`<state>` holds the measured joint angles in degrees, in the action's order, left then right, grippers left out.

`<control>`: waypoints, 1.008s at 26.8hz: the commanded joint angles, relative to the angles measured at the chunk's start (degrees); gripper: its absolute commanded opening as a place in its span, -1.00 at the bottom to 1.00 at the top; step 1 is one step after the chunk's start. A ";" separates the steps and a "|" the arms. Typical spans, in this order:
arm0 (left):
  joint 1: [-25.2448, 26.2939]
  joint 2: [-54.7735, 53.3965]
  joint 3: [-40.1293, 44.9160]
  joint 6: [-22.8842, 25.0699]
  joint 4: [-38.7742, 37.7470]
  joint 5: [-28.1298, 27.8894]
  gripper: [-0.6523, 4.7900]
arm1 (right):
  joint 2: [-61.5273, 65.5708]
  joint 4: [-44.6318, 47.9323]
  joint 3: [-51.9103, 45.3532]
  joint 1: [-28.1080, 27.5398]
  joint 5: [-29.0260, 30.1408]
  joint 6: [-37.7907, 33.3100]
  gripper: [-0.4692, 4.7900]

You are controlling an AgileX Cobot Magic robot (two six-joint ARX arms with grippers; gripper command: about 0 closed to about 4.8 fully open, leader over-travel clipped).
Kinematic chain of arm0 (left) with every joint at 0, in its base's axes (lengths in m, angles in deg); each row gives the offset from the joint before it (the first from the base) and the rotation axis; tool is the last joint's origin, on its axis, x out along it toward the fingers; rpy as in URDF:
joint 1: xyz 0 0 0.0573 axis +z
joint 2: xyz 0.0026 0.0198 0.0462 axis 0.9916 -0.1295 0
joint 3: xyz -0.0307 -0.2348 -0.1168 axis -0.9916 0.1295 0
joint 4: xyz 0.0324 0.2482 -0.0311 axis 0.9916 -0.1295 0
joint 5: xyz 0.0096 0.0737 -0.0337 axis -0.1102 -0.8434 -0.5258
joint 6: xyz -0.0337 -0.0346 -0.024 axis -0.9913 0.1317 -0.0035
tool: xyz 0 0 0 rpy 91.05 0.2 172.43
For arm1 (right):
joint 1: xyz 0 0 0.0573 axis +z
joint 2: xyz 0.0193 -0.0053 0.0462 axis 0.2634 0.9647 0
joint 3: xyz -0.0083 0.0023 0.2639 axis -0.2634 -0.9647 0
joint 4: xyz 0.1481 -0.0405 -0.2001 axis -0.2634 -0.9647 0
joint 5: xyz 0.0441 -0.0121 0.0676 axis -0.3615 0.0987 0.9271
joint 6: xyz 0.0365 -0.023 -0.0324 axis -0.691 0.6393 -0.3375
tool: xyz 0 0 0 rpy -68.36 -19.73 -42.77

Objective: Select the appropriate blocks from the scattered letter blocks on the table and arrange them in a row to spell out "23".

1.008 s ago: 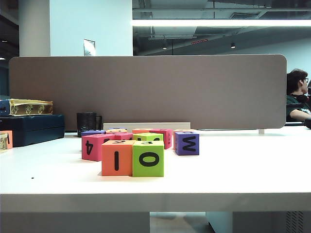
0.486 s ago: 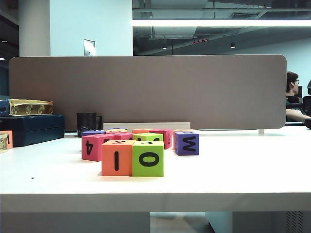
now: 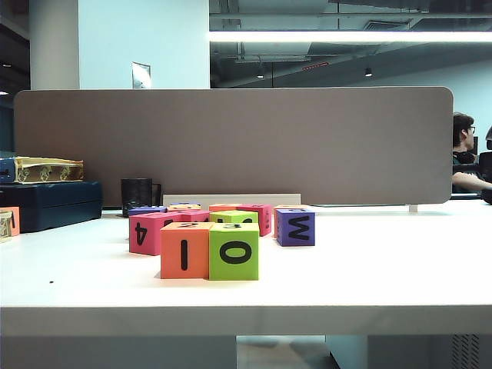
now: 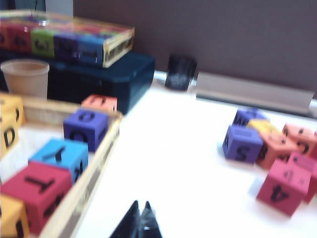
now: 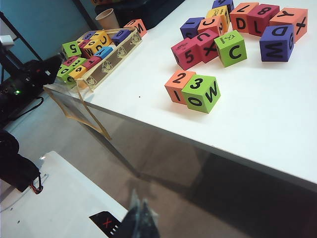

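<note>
Seen from the exterior view: orange block (image 3: 184,249) and green block (image 3: 234,250) touch in a row on the tabletop (image 3: 369,269); no hand shows.
Left wrist: left hand (image 4: 139,218) pinched shut, empty, over bare tabletop beside a tray (image 4: 91,183).
Right wrist: right hand (image 5: 140,216) closed, empty, off the tabletop edge; tops read "2", "3".
Progress: row looks finished.
</note>
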<state>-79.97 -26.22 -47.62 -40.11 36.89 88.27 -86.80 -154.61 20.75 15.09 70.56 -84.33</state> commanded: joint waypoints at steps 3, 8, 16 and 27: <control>-0.07 -0.04 -0.09 -0.07 -10.51 1.73 -0.78 | -0.46 0.59 0.13 -0.04 0.15 0.02 -0.82; -0.07 -0.04 -0.09 -0.63 -10.21 1.60 -0.78 | -0.48 0.59 0.13 -0.04 0.15 0.02 -0.82; -0.04 -0.04 -0.09 -0.61 -10.12 1.70 -0.78 | -0.48 0.59 0.13 -0.04 0.15 0.02 -0.82; -0.04 -0.04 -0.09 -0.59 -10.12 1.70 -0.78 | -0.48 0.59 0.13 -0.04 0.15 0.02 -0.82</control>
<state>-79.99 -26.25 -47.64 -40.50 27.12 89.67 -86.86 -154.61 20.72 15.09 70.56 -84.33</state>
